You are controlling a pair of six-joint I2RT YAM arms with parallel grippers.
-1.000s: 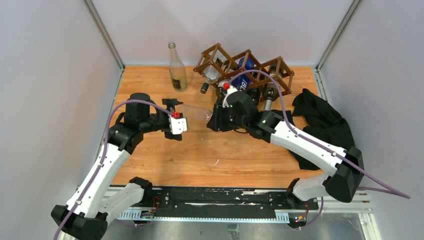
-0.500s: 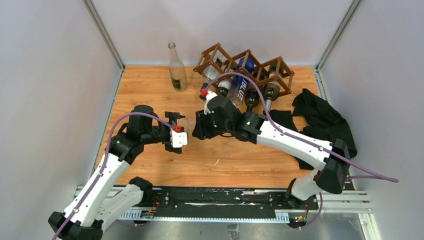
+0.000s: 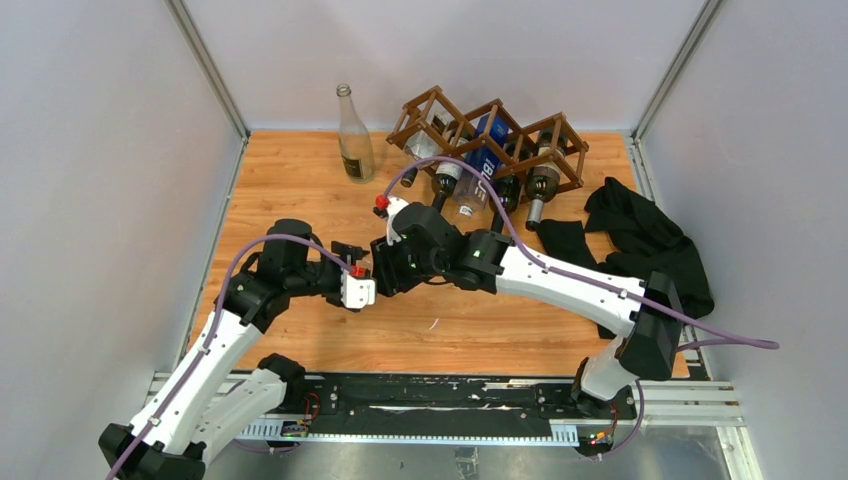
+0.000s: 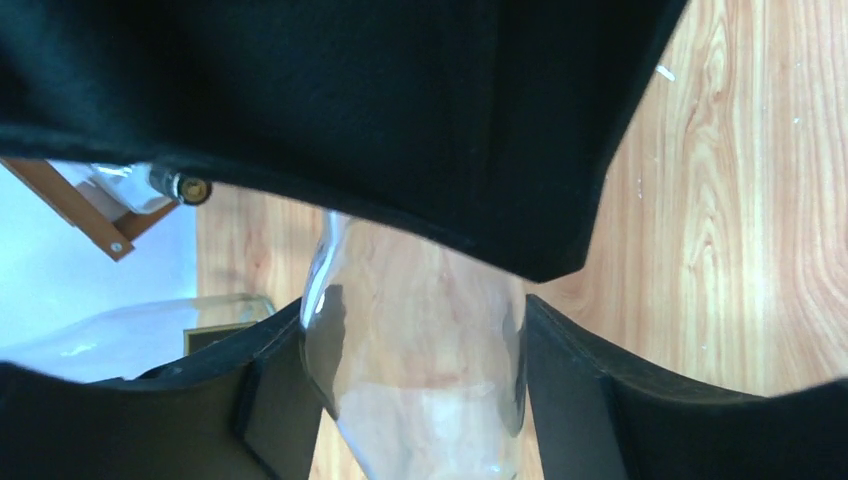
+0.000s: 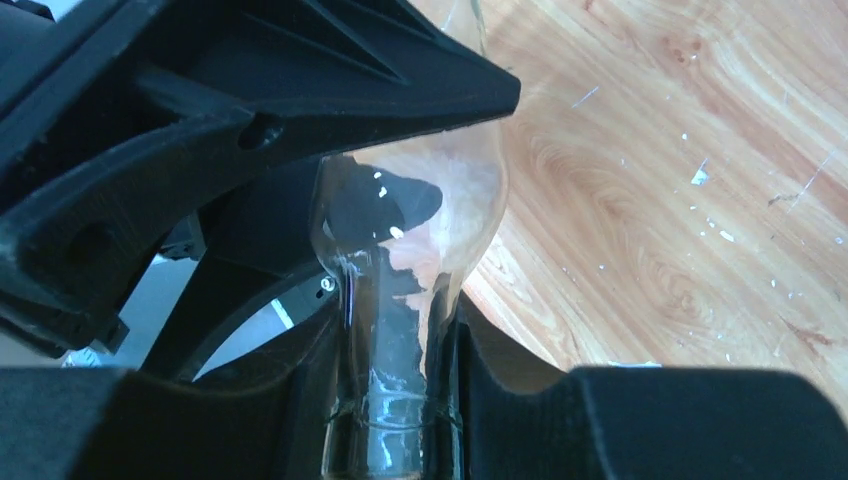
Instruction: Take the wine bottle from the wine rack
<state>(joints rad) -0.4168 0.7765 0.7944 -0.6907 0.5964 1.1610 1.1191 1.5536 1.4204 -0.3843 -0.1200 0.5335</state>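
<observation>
We've carried wine bottle [image 4: 415, 340] clear of wine rack [image 3: 520, 133]; body now between left gripper [image 4: 413, 405] jaws, clamp unclear; right gripper [image 5: 395, 400] jaws clenched on neck.

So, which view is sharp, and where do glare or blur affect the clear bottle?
Top external: even light, the wine rack sharp. Left wrist: the clear bottle has a white glare line on its left edge; the black housing above it is blurred. Right wrist: the bottle's neck warps what lies behind, with glints; the table is sharp.

High rear overview, two close wrist views (clear bottle [image 4: 415, 390] shared)
</observation>
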